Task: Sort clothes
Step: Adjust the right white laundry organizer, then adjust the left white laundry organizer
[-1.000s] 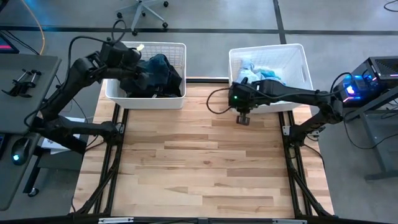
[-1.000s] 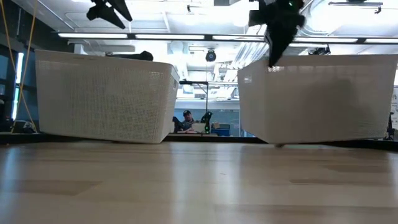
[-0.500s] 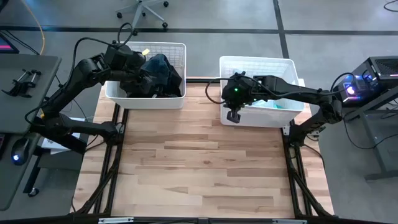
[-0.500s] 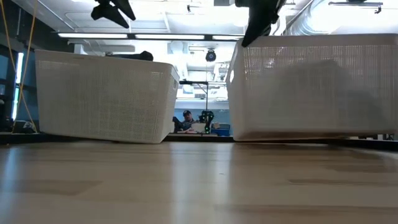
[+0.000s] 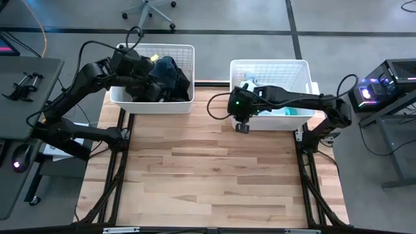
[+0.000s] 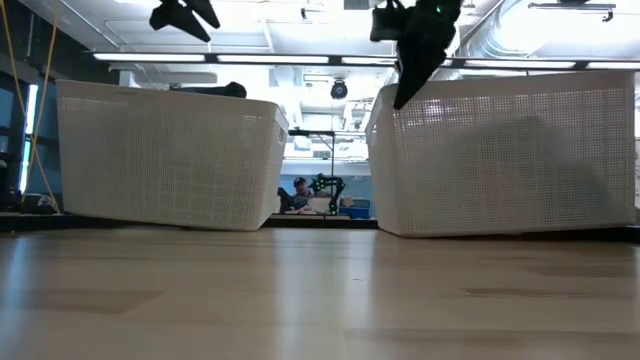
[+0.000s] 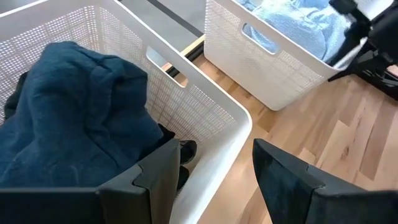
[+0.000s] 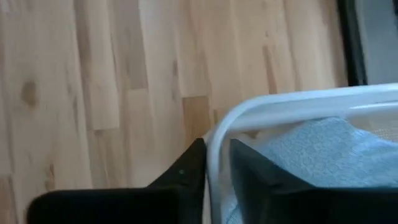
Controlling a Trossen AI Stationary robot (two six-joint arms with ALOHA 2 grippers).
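Two white lattice baskets stand at the table's far edge. The left basket (image 5: 185,97) holds dark clothes (image 5: 166,77), with a navy garment (image 7: 81,106) on top. The right basket (image 5: 302,71) holds light clothes, among them a pale blue one (image 8: 311,149). My left gripper (image 7: 214,180) is open and empty above the left basket's near wall. My right gripper (image 5: 242,125) is shut on the right basket's rim at its near left corner. My right gripper grips the right basket's rim (image 8: 219,127) at the near left corner, with one finger (image 8: 249,168) inside the wall and one finger (image 8: 186,168) outside. The fingers come from above, pointing down. The basket stands flat on the table.
The bare wooden tabletop (image 5: 208,175) stretches from the baskets to the near edge. A gap of table (image 6: 325,225) lies between the two baskets. A desk with a mouse (image 5: 19,156) stands left of the table, and a lit box (image 5: 390,78) to its right.
My right gripper has dragged the right basket toward the table's left and near side. The basket was tipped, with its left bottom edge raised, and now it sits flat on the table.
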